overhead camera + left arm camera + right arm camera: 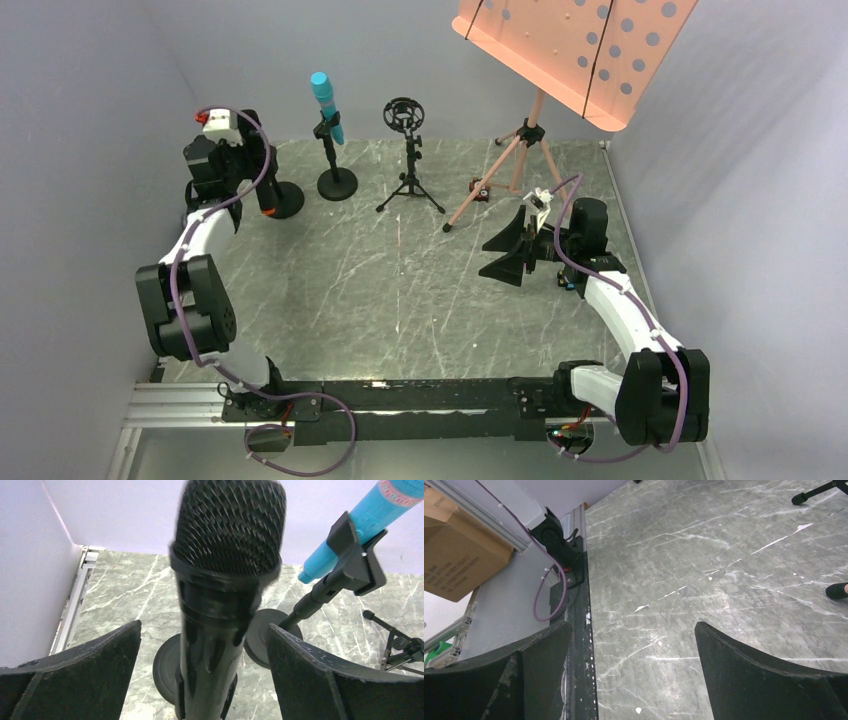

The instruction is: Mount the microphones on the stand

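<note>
Two claws, both spread wide. The left claw straddles the black mesh-headed microphone, upright over its round stand base, without contact. Back out crooked and you could nudge it loose, or knock the cyan microphone just beside. The right claw hangs empty above the tabletop.

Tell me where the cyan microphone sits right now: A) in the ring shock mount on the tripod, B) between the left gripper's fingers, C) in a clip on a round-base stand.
C: the cyan microphone is held by the black clip atop a round-base stand; the shock mount ring is empty.
</note>
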### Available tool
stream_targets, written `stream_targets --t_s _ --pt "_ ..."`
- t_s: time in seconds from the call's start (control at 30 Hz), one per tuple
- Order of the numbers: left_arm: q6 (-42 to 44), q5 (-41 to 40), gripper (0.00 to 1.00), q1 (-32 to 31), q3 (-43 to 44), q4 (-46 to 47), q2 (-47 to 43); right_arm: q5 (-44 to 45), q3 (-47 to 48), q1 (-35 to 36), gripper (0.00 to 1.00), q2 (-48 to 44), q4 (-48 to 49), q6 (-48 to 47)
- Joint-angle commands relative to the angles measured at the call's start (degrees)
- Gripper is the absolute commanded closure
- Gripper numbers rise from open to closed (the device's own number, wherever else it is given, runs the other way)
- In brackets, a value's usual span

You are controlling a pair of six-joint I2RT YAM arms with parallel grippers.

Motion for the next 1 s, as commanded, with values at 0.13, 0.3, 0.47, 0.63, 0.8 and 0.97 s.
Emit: stream_targets --t_s 0.13,0.3,0.47,0.63,0.8,0.97 --pt "-1.1 -1.9 0.01 1.9 -1.0 -6.6 -11.1 -2.3 1.1 -0.2 0.0 -2.1 2.5 0.5" --pt "-2.0 -3.1 0.01 2.9 -5.1 -9.4 -18.9 -2.1 1.5 -0.2 0.0 -2.5 1.0 -0.9" --pt "-7.5 -1.3 0.01 4.9 -11.6 -9.6 -27.2 -1.8 2.2 -0.2 0.0 -2.7 -1.6 -2.8" --pt "-15.7 13.3 0.01 6.0 -13.2 -14.5 -29.3 -0.3 3.5 -0.2 0.0 -2.7 -6.6 -8.5" --pt "-14.0 18.3 0.01 -5.5 -11.6 -20.0 -30.1 1.8 5.4 -0.2 0.0 -2.5 -12.6 -14.4" --pt "-10.6 11.8 0.01 -20.4 -7.0 -23.0 -25.1 2.8 6.2 -0.1 0.0 -2.6 -14.7 -17.1"
